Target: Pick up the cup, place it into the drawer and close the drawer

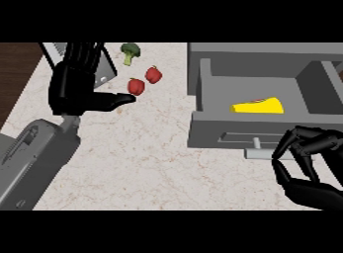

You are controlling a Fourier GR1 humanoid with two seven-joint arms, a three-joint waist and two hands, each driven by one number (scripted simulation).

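**Yellow cup lies in the open drawer**

The grey drawer point(269, 106) stands pulled out at the upper right of the marbled counter point(152, 158). Inside it, towards the front wall, the yellow cup point(258, 106) lies on its side. Just in front of the drawer's handle point(258, 148), the right hand point(313, 165) has its fingers curled and holds nothing; the fingertips are close beside the handle. Well left of the drawer, the left hand point(77, 84) is raised with fingers straight and thumb out. Between that hand and the drawer lie two red peppers point(145, 80), with a broccoli floret point(130, 51) beyond them.
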